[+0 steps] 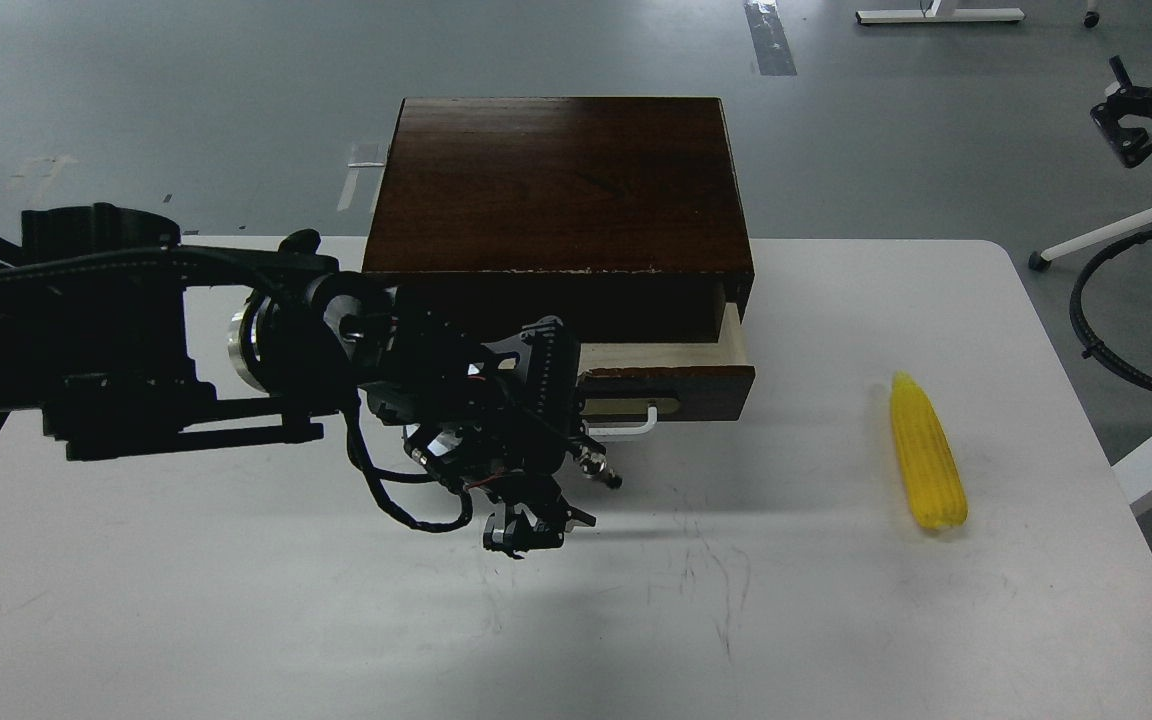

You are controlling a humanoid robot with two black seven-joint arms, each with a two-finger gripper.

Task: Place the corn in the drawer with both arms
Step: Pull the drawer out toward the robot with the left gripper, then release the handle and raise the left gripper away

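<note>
The yellow corn (926, 468) lies on the white table (836, 620) at the right, pointed end away from me. The dark box (556, 190) stands at the table's back. Its drawer (681, 390) is pulled partly out and shows a strip of pale wood inside. My left gripper (578, 418) is at the left part of the white bar handle (636, 424), partly open; its fingers are dark and hide that end. My right gripper (1126, 118) hangs small and dark off the table at the far right, well away from the corn.
Black cables and a connector (526, 525) hang under the left wrist just above the tabletop. A black cable loop (1096, 330) and white chair legs (1096, 240) are beyond the table's right edge. Grey floor lies behind the box.
</note>
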